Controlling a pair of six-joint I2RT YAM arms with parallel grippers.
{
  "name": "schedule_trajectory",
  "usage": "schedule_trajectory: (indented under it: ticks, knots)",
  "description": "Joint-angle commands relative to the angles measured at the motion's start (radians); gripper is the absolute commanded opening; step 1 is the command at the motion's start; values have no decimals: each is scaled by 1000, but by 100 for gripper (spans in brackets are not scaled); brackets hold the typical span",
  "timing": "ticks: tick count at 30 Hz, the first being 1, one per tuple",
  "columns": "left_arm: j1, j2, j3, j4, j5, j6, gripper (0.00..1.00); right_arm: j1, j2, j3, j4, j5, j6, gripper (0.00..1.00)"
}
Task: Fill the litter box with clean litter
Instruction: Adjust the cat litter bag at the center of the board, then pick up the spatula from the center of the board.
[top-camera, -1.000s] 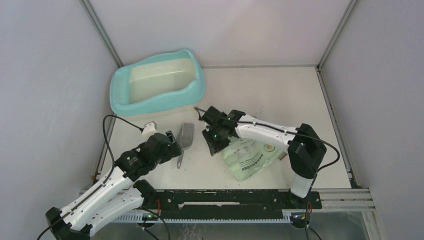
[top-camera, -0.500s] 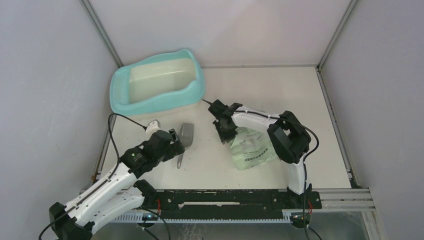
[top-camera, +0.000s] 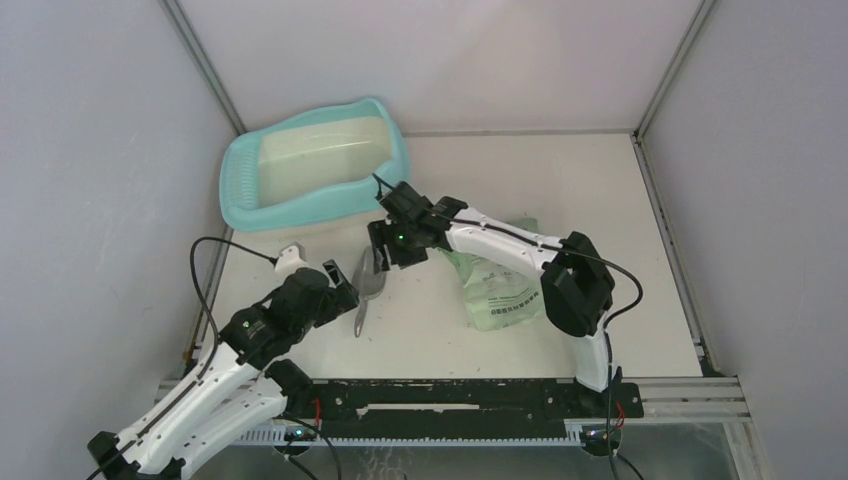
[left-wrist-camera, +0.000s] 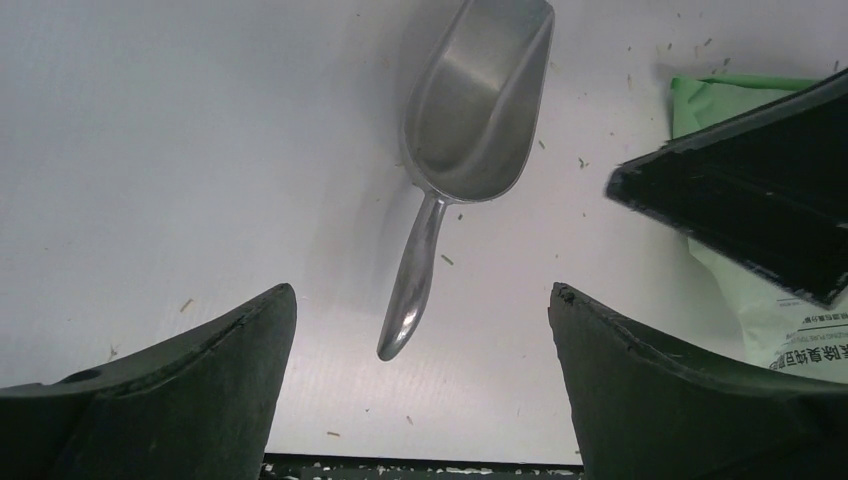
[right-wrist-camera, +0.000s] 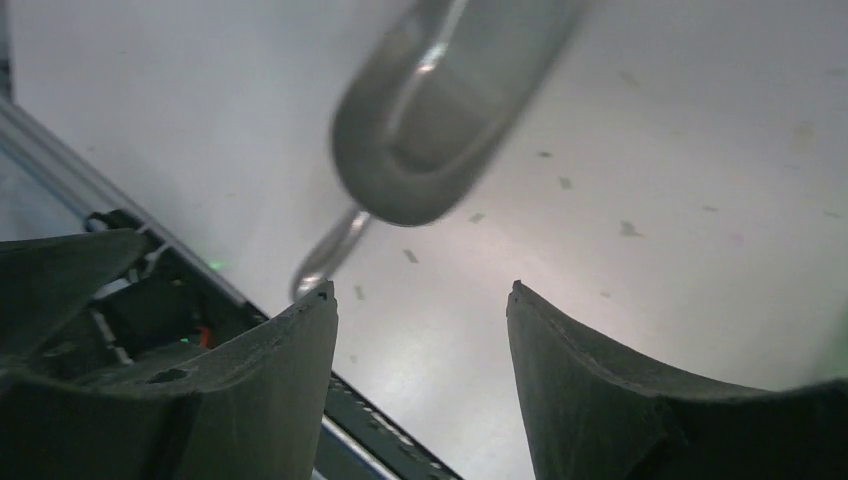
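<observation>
table (top-camera: 560, 180): white, speckled; litter box (top-camera: 300, 212): far-left corner; walls (top-camera: 450, 50): grey

1 overhead camera looks down from behind; 2 wrist cameras closely face the scoop (left-wrist-camera: 470, 100).

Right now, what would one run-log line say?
left gripper: open, near metal scoop handle | right gripper: open, above its bowl | litter box: empty
</observation>
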Motion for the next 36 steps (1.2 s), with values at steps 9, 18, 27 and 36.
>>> schedule_trajectory:
  ticks: [9,18,27,36]
  knots:
    - [12,-110,48,-77,-16,13,100,54,181,146,-2,15,238,71]
    - [12,-157,37,-86,8,16,100,73,271,233,-34,71,303,70]
    - [12,-156,50,-68,32,26,100,97,311,236,-79,97,322,60]
    - [11,-164,52,-50,52,27,100,91,243,127,-24,91,330,17]
